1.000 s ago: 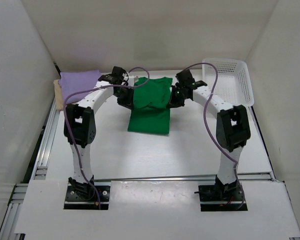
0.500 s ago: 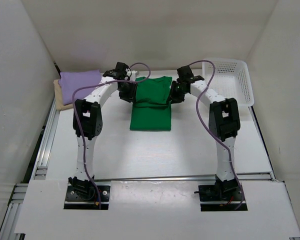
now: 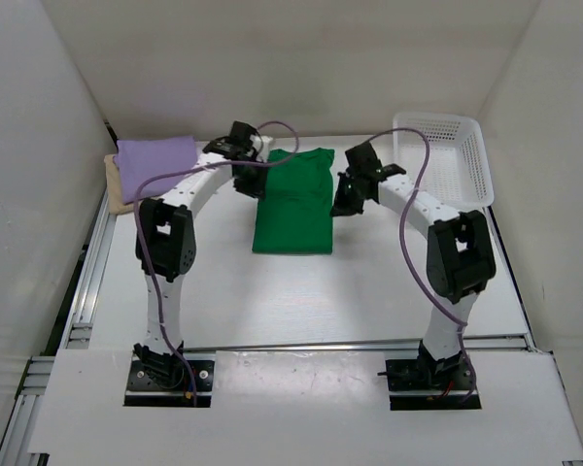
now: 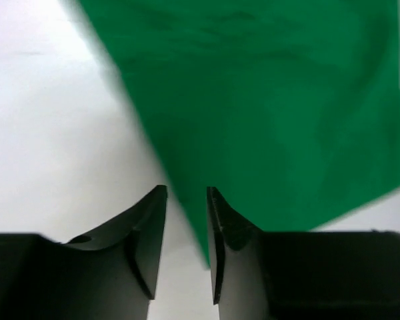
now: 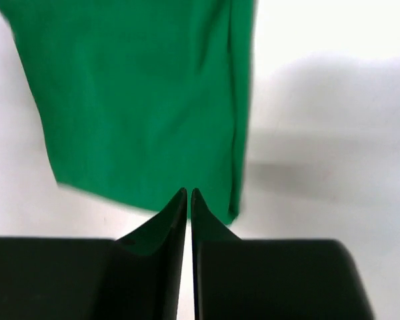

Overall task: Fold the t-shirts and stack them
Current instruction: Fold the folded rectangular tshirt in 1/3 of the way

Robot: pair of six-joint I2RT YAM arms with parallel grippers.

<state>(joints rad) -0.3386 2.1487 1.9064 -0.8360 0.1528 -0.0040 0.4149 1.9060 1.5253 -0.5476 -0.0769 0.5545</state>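
A green t-shirt (image 3: pixel 293 199) lies flat on the white table at the back centre, folded into a narrow rectangle. It also shows in the left wrist view (image 4: pixel 273 100) and the right wrist view (image 5: pixel 140 100). My left gripper (image 3: pixel 250 181) hovers at the shirt's far-left edge (image 4: pixel 187 195); its jaws stand a little apart with nothing between them. My right gripper (image 3: pixel 345 204) sits just off the shirt's right edge (image 5: pixel 189 195), shut and empty. A folded purple t-shirt (image 3: pixel 155 155) rests on a folded beige one (image 3: pixel 116 189) at the back left.
A white plastic basket (image 3: pixel 447 155) stands at the back right. White walls close in the table on the left, back and right. Purple cables loop over both arms.
The left gripper opened a little, and the green shirt now lies flat. The right gripper then drew away to the right, off the cloth.
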